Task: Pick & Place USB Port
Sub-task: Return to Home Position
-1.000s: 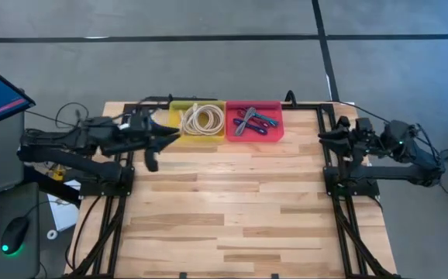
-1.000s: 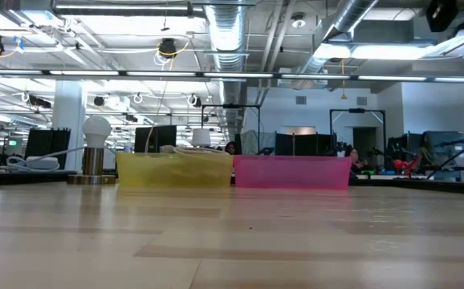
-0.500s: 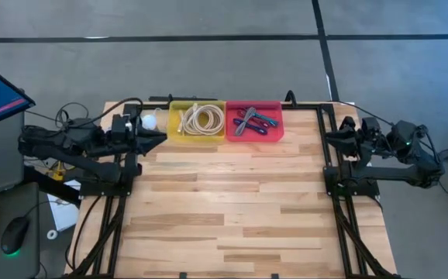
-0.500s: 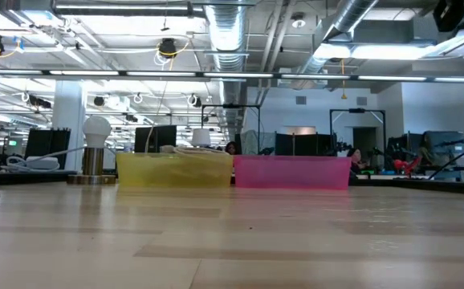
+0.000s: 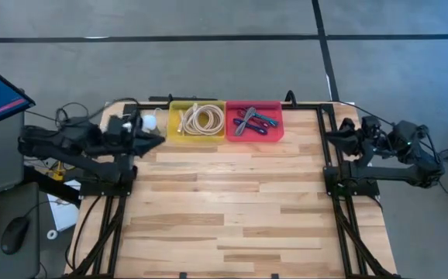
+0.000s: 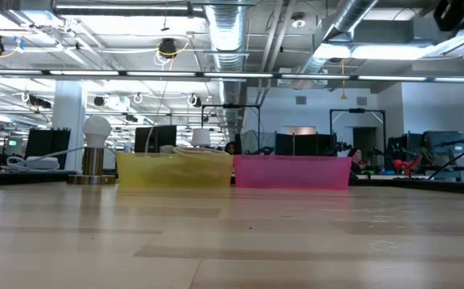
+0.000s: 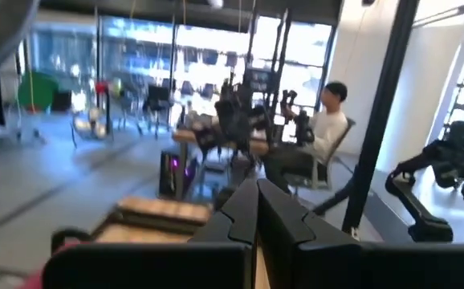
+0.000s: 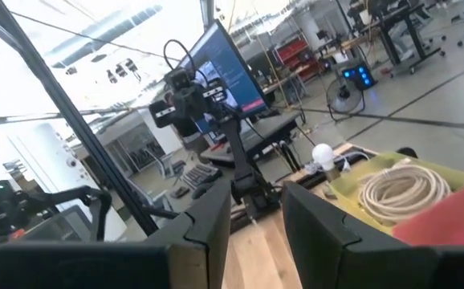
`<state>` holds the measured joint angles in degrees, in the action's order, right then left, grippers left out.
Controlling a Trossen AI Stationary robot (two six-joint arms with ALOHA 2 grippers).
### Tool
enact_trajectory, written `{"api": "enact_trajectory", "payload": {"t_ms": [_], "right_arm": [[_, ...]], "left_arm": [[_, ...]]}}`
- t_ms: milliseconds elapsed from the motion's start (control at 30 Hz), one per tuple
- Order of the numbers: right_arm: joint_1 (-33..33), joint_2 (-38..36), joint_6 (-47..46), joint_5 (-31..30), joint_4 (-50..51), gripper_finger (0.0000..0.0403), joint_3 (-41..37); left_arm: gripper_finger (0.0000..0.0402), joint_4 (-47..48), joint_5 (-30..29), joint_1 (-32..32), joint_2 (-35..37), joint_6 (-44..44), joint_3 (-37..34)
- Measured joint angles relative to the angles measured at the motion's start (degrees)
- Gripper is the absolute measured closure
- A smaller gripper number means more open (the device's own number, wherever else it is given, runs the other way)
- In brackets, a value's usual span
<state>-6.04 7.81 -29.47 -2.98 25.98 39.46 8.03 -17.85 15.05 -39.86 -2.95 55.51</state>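
A pink bin (image 5: 253, 122) at the table's far edge holds several dark, blue and red pieces (image 5: 251, 120), the USB ports as far as I can tell. Beside it, a yellow bin (image 5: 198, 121) holds a coiled pale cable (image 8: 400, 189). My left gripper (image 5: 159, 136) hovers level near the table's far left corner, just left of the yellow bin, shut with nothing in it (image 7: 256, 215). Above the right edge my right gripper (image 5: 329, 138) is level and open, with nothing between its fingers (image 8: 256, 210). Only the tip of my right gripper shows in the low view, at the top right.
A white bulb (image 5: 150, 122) on a metal stand (image 6: 93, 160) sits at the far left corner, close to my left gripper. Both bins (image 6: 232, 171) stand side by side along the far edge. The wooden tabletop (image 5: 232, 209) stretches toward the near edge. A person sits in the room beyond.
My left gripper has drawn back from the yellow bin toward the table's left edge, and its fingers have shut on nothing. The bins and what they hold have stayed where they were.
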Motion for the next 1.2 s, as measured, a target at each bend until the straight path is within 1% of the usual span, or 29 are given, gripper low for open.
{"api": "enact_trajectory", "payload": {"t_ms": [167,333,467,567,633,700,800,867,1000,1100,1200], "right_arm": [[0.0,0.0,1.4,0.0,-2.9,0.0296,0.0],[0.0,0.0,4.5,-0.1,-3.0,0.0296,0.0],[0.0,0.0,7.0,0.0,-2.9,0.0296,0.0],[0.0,0.0,8.3,-0.4,-2.9,0.0296,0.0],[0.0,0.0,8.9,-1.4,-2.9,0.0296,0.0],[0.0,0.0,9.1,-1.6,-2.9,0.0296,0.0],[0.0,0.0,9.1,-1.6,-2.9,0.0296,0.0],[0.0,0.0,9.4,-1.6,-2.9,0.0296,0.0],[0.0,0.0,11.8,-1.8,-2.9,0.0296,0.0],[0.0,-0.1,12.1,-3.4,-2.9,0.0296,0.0],[0.0,-0.1,12.1,-3.5,-2.9,0.0296,0.0]], "left_arm": [[0.0396,0.1,0.1,0.0,6.1,4.2,0.0],[0.0396,4.7,0.1,0.0,10.1,4.2,-0.2],[0.0397,4.9,-0.5,0.0,12.4,4.2,-3.2],[0.0397,4.8,-3.9,0.0,15.3,4.2,-5.7],[0.0396,4.6,-4.7,0.0,17.7,4.1,-7.5],[0.0396,4.6,-4.3,0.0,20.0,3.8,-9.2],[0.0396,4.2,-1.7,0.0,23.3,3.6,-11.3],[0.0396,3.9,-1.1,0.0,24.8,3.6,-12.7],[0.0396,3.2,-1.1,0.0,27.4,3.6,-15.1],[0.0396,2.7,-1.5,0.0,29.4,3.6,-16.8],[0.0396,2.0,-1.6,0.0,31.6,3.6,-18.2]]}}
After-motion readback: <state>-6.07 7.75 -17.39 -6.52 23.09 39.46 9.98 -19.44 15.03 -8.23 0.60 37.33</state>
